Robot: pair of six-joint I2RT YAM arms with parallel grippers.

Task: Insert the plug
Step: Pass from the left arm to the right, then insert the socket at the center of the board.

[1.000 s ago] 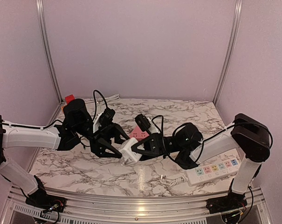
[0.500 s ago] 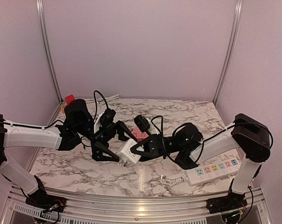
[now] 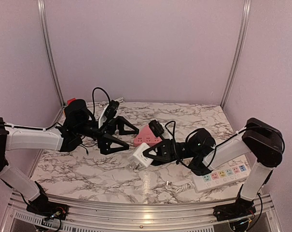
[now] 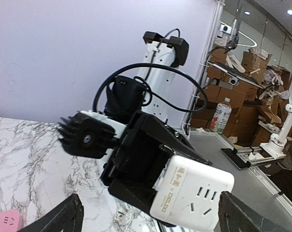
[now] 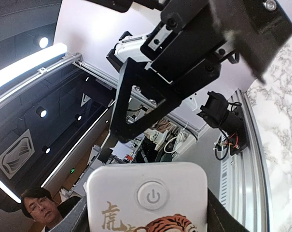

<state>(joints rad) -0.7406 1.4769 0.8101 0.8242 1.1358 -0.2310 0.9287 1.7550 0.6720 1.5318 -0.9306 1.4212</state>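
The plug (image 3: pixel 138 158) is a white cube adapter with a power button and a tiger print, held above the marble table (image 3: pixel 78 169) near its middle. My right gripper (image 3: pixel 146 155) is shut on it from the right. In the right wrist view the plug (image 5: pixel 148 198) fills the space between the fingers (image 5: pixel 76 220). My left gripper (image 3: pixel 125 137) stands open a short way up and left of the plug, apart from it. From the left wrist the plug (image 4: pixel 194 193) shows its socket face, with my wide-spread fingertips (image 4: pixel 63 217) on either side and not touching it.
A white power strip (image 3: pixel 223 175) with coloured sockets lies at the front right, by the right arm's base. A pink socket block (image 3: pixel 146 137) sits just behind the plug. A small loose white plug (image 3: pixel 169 183) and cable lie near the front.
The left gripper opened off the plug and drew back to the rear. The right gripper closed onto the plug and now holds it alone, slightly further right.
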